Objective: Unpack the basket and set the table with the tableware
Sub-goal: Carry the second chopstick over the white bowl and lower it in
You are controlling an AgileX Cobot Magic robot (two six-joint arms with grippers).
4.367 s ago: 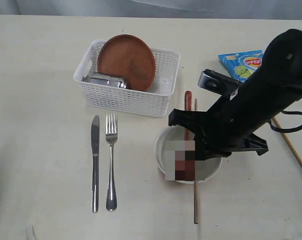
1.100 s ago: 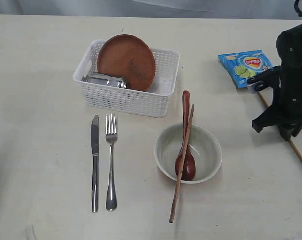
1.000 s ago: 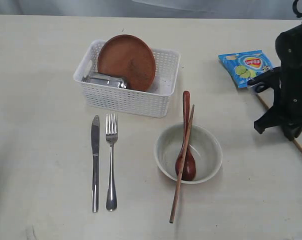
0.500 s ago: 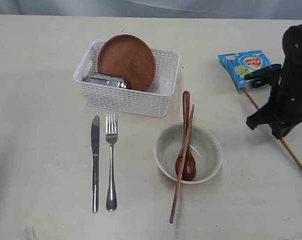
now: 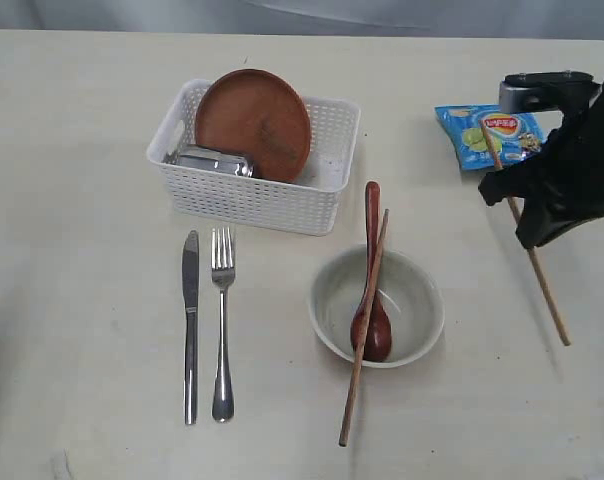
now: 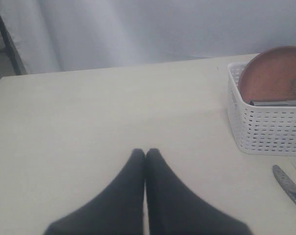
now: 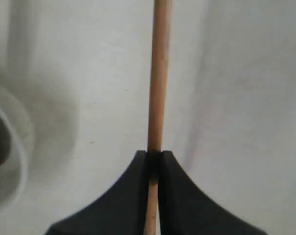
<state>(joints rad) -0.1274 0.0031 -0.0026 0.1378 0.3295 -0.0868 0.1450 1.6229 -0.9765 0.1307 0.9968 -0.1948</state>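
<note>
My right gripper (image 5: 527,225) (image 7: 154,155) is shut on a wooden chopstick (image 5: 544,290) (image 7: 158,73), held above the table (image 5: 82,150) at the right. The other chopstick (image 5: 363,330) leans across the pale bowl (image 5: 414,290), beside the brown wooden spoon (image 5: 373,250) resting in it. The white basket (image 5: 242,200) (image 6: 265,129) holds the tilted brown plate (image 5: 254,120) (image 6: 273,78) and the steel cup (image 5: 214,162). The knife (image 5: 189,325) and fork (image 5: 222,330) lie side by side in front of the basket. My left gripper (image 6: 145,152) is shut and empty over bare table, left of the basket.
A blue chip bag (image 5: 487,135) lies at the back right, under the held chopstick's far end. The knife's tip (image 6: 289,181) shows in the left wrist view. A pale curtain (image 6: 162,24) hangs behind the table's far edge.
My right arm left the bowl, where one chopstick now rests, moved right, closed on the second chopstick and lifted it, swinging it toward the bowl.
</note>
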